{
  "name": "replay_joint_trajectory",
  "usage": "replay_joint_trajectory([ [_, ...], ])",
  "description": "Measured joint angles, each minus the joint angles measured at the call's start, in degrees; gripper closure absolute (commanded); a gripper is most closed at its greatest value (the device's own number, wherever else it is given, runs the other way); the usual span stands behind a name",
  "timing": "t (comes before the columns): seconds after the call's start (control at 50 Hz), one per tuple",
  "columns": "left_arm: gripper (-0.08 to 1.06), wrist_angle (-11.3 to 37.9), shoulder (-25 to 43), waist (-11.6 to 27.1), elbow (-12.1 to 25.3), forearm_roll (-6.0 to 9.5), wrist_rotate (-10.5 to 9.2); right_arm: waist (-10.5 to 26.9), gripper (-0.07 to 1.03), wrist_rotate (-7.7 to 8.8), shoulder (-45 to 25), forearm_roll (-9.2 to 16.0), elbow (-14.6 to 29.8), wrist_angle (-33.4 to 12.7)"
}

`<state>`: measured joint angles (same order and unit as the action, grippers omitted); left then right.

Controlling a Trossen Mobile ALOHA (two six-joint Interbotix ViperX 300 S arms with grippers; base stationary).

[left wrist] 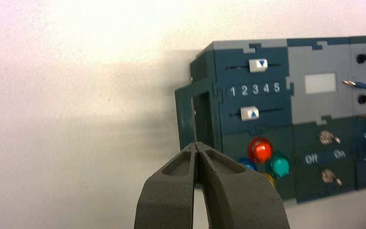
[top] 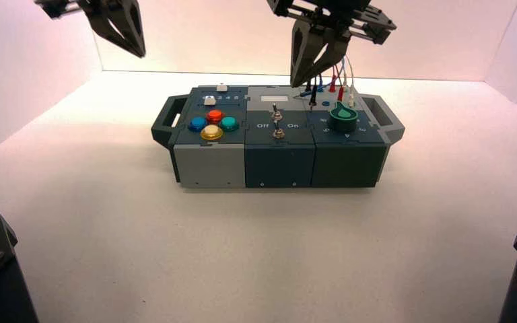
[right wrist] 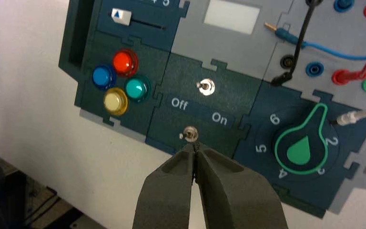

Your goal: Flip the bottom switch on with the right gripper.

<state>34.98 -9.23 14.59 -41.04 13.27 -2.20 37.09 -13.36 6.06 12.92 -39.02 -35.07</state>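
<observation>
The bottom switch was seen on the dark middle part of the box, just under the words "Off" and "On". The other switch sat above those words. The right gripper was held up over the box, its fingers pressed together, with the tips above the bottom switch. The left gripper was kept high off the left side, also pressed together.
</observation>
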Motion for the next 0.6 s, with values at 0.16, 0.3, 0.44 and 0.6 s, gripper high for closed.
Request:
replay_joint_trajectory([
  [0.16,1.01,-3.0,2.9,2.5,0.4,0.0,0.0,0.0,0.98,0.26,0.0,0.0,-0.2,0.6],
  [0.3,1.01,-4.1,6.2,5.2,0.8,0.18,-0.18,0.1,0.98,0.44,0.1,0.0,-0.4,0.6],
  [0.44,1.01,-6.3,9.7,5.4,0.9,0.18,-0.26,0.0,0.98,0.7,1.1,-0.1,-0.4,0.1],
  [0.6,1.01,-7.7,12.3,5.4,1.0,0.18,-0.26,0.2,0.98,0.79,1.8,-0.1,-0.6,-0.7],
])
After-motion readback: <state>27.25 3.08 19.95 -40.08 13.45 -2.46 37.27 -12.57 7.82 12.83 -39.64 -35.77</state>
